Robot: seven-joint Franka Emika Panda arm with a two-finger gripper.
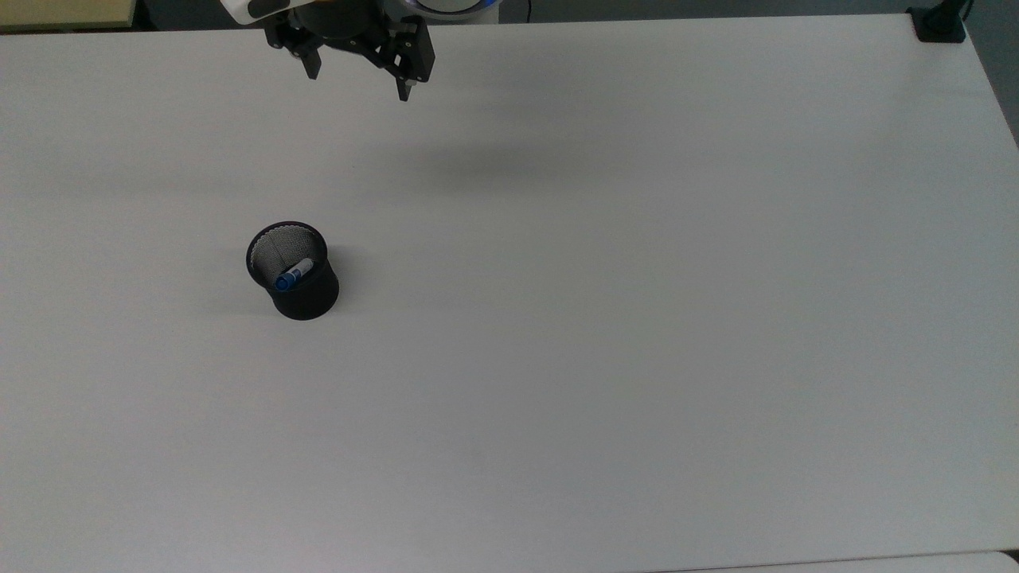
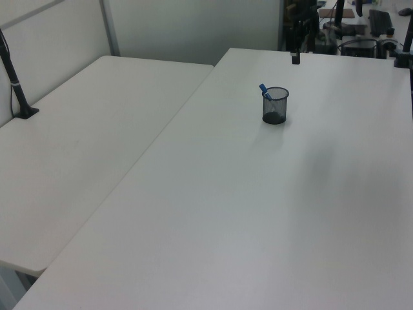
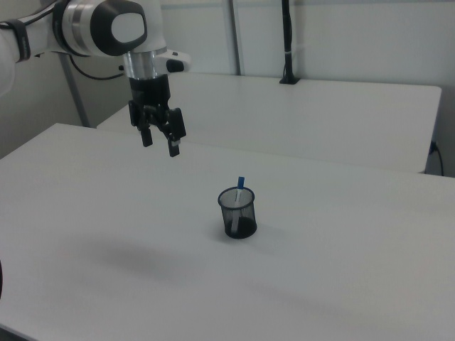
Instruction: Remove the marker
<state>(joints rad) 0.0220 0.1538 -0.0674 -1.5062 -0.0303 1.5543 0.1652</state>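
A black mesh cup (image 1: 293, 270) (image 2: 275, 106) (image 3: 237, 213) stands upright on the white table (image 1: 605, 302). The marker (image 1: 293, 274) (image 2: 264, 91) (image 3: 241, 183) leans inside it, its blue cap poking above the rim. My gripper (image 1: 358, 86) (image 3: 161, 145) hangs open and empty well above the table, near the table's far edge in the top view, far from the cup. In the right view it is up and to the left of the cup.
A second white table (image 2: 77, 142) adjoins this one, with a black clamp post (image 2: 16, 84) (image 3: 287, 42) on it. Another black clamp (image 1: 939, 24) sits at the top view's top right corner.
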